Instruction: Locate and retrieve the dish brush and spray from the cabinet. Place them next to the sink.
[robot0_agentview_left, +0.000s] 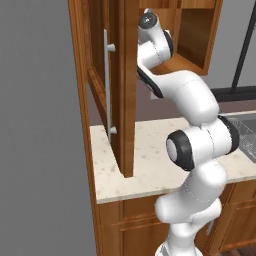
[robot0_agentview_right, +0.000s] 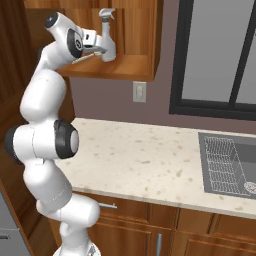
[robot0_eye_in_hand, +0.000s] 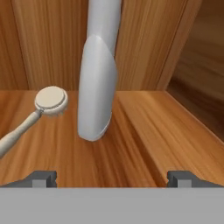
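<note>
Two things to fetch, both on the floor of the open cabinet (robot0_agentview_right: 142, 47): the spray (robot0_agentview_right: 108, 44) standing upright, and the dish brush (robot0_eye_in_hand: 33, 114) lying just beside it, round pale head (robot0_eye_in_hand: 51, 100) toward the back wall, handle running out toward the front.

Hand (robot0_agentview_right: 99, 50) is inside the cabinet, level with the spray's lower body. Fingers spread wide, holding nothing; in the hand view the two tips (robot0_eye_in_hand: 43, 178) sit low with the spray (robot0_eye_in_hand: 97, 87) ahead of them, left of the midline between the tips. Cannot tell from any view whether a finger touches the bottle yet; looks slightly short.

Cabinet door (robot0_agentview_left: 122, 90) swung open, bar handle (robot0_agentview_left: 107, 82) facing the left base camera. Table (robot0_agentview_right: 145, 160) below, sink (robot0_agentview_right: 230, 165) at its far right, well apart from the cabinet.

Judged step: approach and grasp of the spray.

How to do it well:
- Shift the hand sideways so the bottle body is centred between the tips before pressing them together.
- Advance until the widest part of the body sits between the pads, not the narrow neck.
- Keep clear of the brush head; a nudge could roll it deeper.
- Lift straight, then withdraw past the door edge without tilting.

Risk: an off-centre squeeze may tip the bottle backward.
</note>
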